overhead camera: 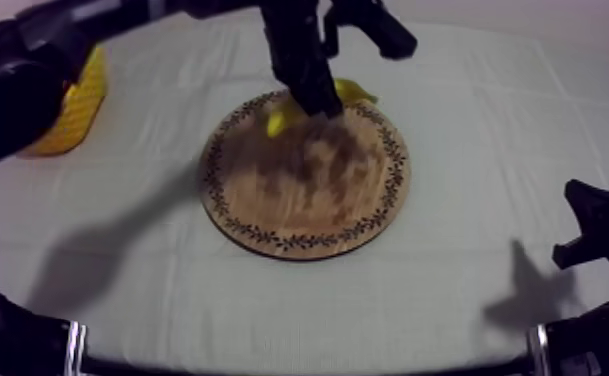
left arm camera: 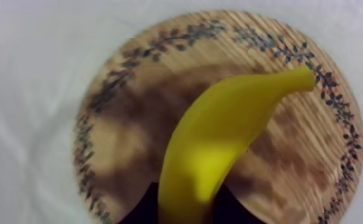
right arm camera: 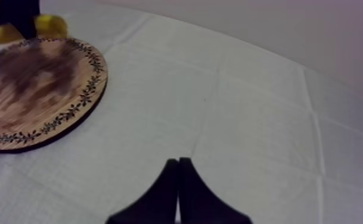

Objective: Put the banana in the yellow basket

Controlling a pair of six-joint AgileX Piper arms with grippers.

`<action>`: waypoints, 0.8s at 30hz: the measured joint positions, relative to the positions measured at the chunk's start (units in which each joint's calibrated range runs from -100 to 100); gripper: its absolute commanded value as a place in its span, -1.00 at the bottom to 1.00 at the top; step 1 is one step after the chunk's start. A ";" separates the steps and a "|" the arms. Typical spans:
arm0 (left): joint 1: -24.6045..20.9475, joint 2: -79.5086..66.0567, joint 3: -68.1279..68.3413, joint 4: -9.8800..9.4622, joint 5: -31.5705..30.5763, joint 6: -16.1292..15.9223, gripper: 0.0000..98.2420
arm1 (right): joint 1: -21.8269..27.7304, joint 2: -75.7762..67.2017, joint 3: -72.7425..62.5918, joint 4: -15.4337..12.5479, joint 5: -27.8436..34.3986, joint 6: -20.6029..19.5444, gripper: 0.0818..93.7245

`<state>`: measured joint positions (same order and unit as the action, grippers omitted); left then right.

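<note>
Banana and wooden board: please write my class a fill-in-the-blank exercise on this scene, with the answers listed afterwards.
1. The left gripper is shut on the banana, whose colour is ____.
2. The patterned wooden board beneath it is ____ in shape.
3. In the top view, the yellow basket stands at the ____ side of the cloth.
4. The right gripper, its fingers together over the cloth, is ____ (open or shut).
Missing words: yellow; round; left; shut.
</note>
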<state>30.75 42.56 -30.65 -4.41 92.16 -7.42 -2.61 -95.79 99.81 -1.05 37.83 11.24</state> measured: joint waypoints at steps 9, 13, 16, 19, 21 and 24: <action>-7.34 -17.22 6.91 0.39 2.10 1.25 -0.90 | 0.00 0.00 0.00 0.00 0.00 0.00 -1.00; -11.87 -21.73 7.20 1.27 2.22 1.14 -0.91 | 0.00 0.00 0.00 0.00 0.00 0.00 -1.00; -15.41 -24.20 7.20 1.45 2.24 1.02 -0.90 | 0.00 0.00 0.00 0.00 0.00 0.06 -1.00; -19.29 -25.52 6.84 1.65 2.24 0.75 -0.88 | 0.00 0.00 0.00 0.00 0.00 0.11 -1.00; -21.94 -25.49 6.71 2.16 2.24 0.34 -0.88 | 0.00 0.00 0.00 0.00 0.00 0.01 -1.00; -25.62 -24.62 6.78 2.52 2.24 -0.39 -0.87 | 0.00 0.00 0.00 0.00 0.00 0.01 -1.00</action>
<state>5.14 17.94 -23.86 -1.89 94.40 -7.82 -2.61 -95.79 99.81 -1.05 37.83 11.25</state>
